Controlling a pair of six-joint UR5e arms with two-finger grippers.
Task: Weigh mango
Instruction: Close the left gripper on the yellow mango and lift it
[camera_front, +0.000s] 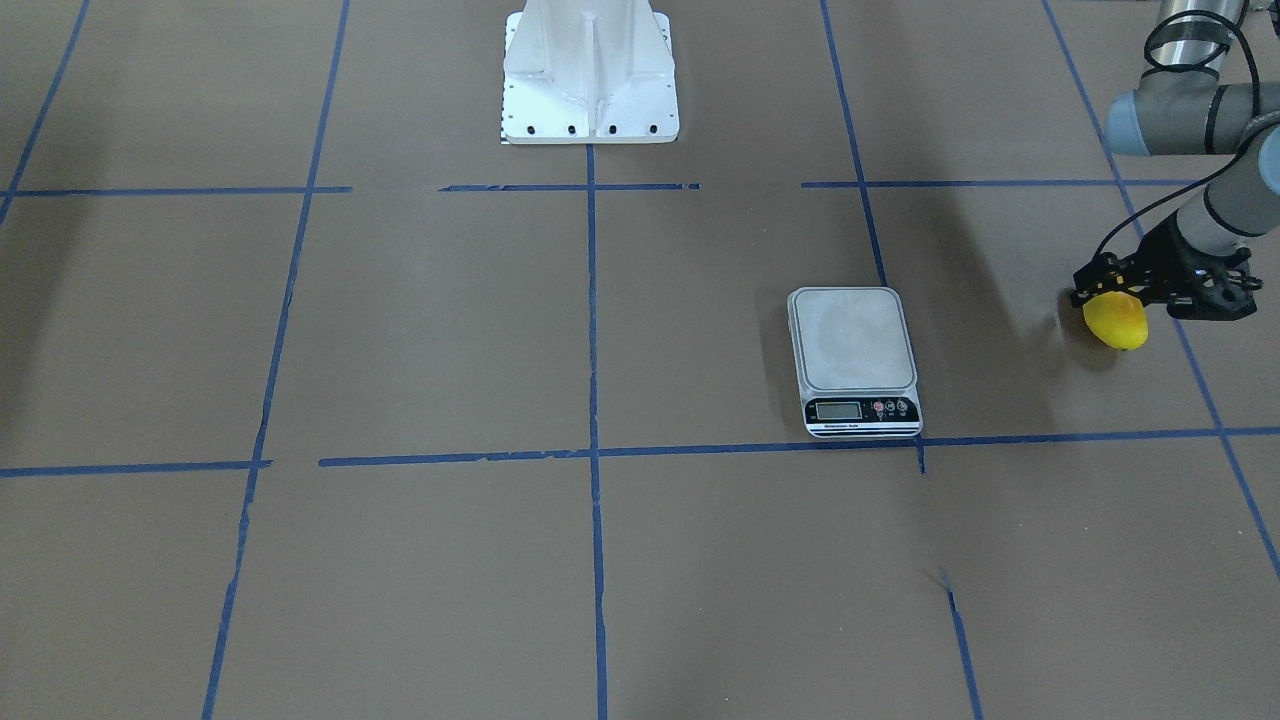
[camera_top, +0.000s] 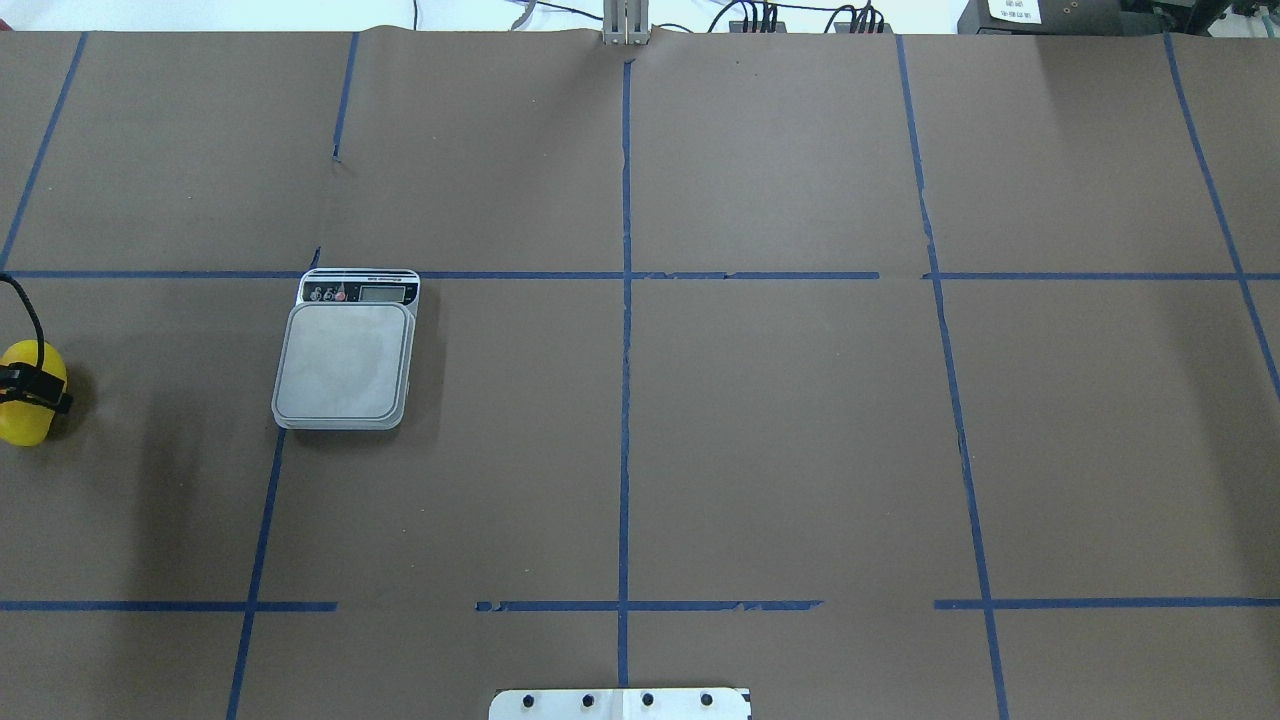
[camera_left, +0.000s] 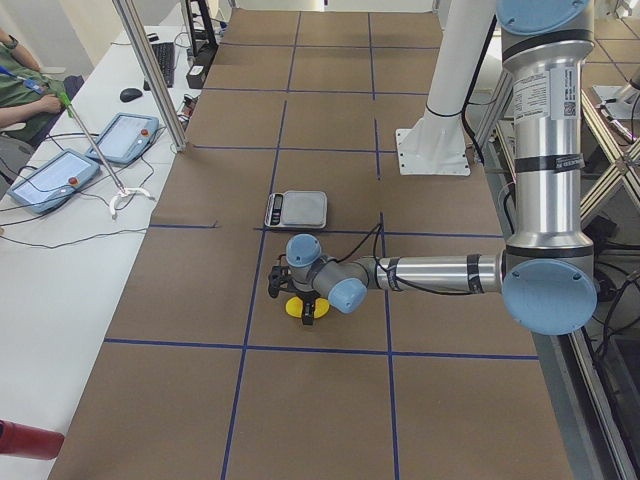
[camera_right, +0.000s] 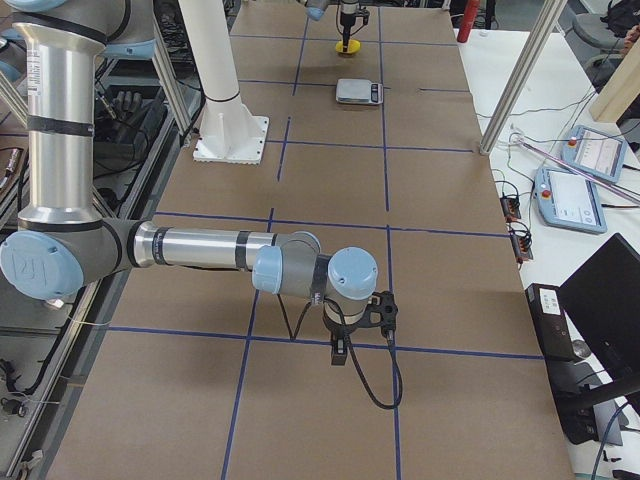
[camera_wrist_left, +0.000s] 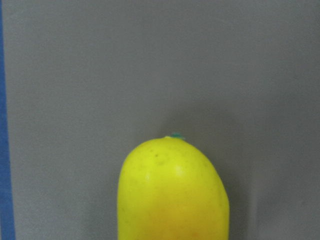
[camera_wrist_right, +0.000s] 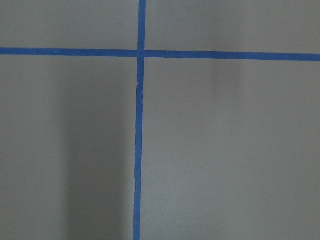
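Observation:
The mango (camera_front: 1118, 322) is bright yellow and sits at the table's far left end, seen at the left edge of the overhead view (camera_top: 25, 420). My left gripper (camera_front: 1105, 297) is over it, with black fingers (camera_top: 35, 392) open around its middle. The left wrist view shows the mango's tip (camera_wrist_left: 172, 195) close up, low over the brown paper. The scale (camera_front: 853, 340) is a grey square platform with a small display, and nothing lies on it; it stands apart from the mango, toward the table's middle (camera_top: 345, 365). My right gripper (camera_right: 340, 352) shows only in the exterior right view, low over the table, and it is open.
The table is brown paper with a blue tape grid (camera_top: 625, 400). The white robot base (camera_front: 590, 80) stands at the robot's edge of the table. Operator pendants and cables (camera_left: 70, 165) lie on a side bench beyond the far edge.

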